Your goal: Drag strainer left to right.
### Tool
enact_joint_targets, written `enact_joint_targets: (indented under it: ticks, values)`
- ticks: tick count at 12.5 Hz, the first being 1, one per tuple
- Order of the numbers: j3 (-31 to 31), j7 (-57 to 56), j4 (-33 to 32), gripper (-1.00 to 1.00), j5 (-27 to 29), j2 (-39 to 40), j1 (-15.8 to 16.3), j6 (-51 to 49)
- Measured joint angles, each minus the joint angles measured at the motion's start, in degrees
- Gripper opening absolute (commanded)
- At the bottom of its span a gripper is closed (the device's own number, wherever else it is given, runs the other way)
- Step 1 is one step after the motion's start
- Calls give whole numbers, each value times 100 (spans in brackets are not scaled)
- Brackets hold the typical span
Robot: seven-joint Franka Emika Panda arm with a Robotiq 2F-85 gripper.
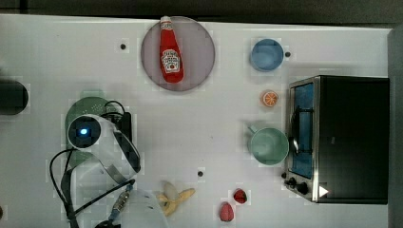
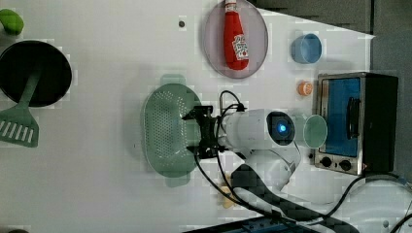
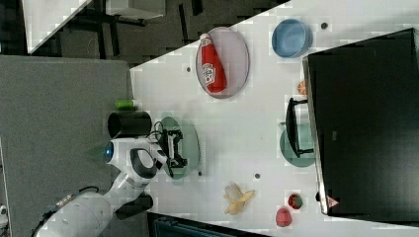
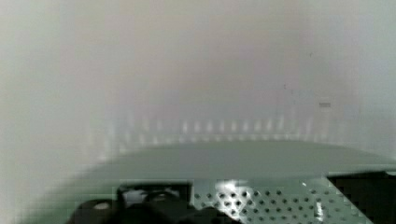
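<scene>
The pale mint-green strainer (image 2: 165,127) lies on the white table at the top view's left (image 1: 88,107), its holed bowl up and a tab handle at each end. My arm hangs over it and hides much of it in the top view. My gripper (image 2: 188,132) is open, its fingers spread along the strainer's rim on the left view's right side, low over the bowl's edge. In the right view the gripper (image 3: 174,148) sits over the strainer (image 3: 191,138). In the wrist view the holed bowl (image 4: 261,201) lies between two dark fingers (image 4: 98,210).
A teal mug (image 1: 268,146) stands before a toaster oven (image 1: 342,137) at the top view's right. A blue bowl (image 1: 267,54), an orange slice (image 1: 270,99), a ketchup bottle (image 1: 171,50) on a plate (image 1: 202,52), a banana (image 1: 173,197) and strawberries (image 1: 227,211) lie around. A black pan (image 2: 34,73) holds a spatula.
</scene>
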Motion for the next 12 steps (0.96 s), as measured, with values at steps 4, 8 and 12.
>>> enact_joint_targets:
  ticks: [4,8,12]
  values:
    - [-428,-17,-481,100,208,-316,-103,39]
    - [-795,-269,-716,100,145,-476,-185,123]
    - [-936,-1030,-795,100,102,-501,-530,151]
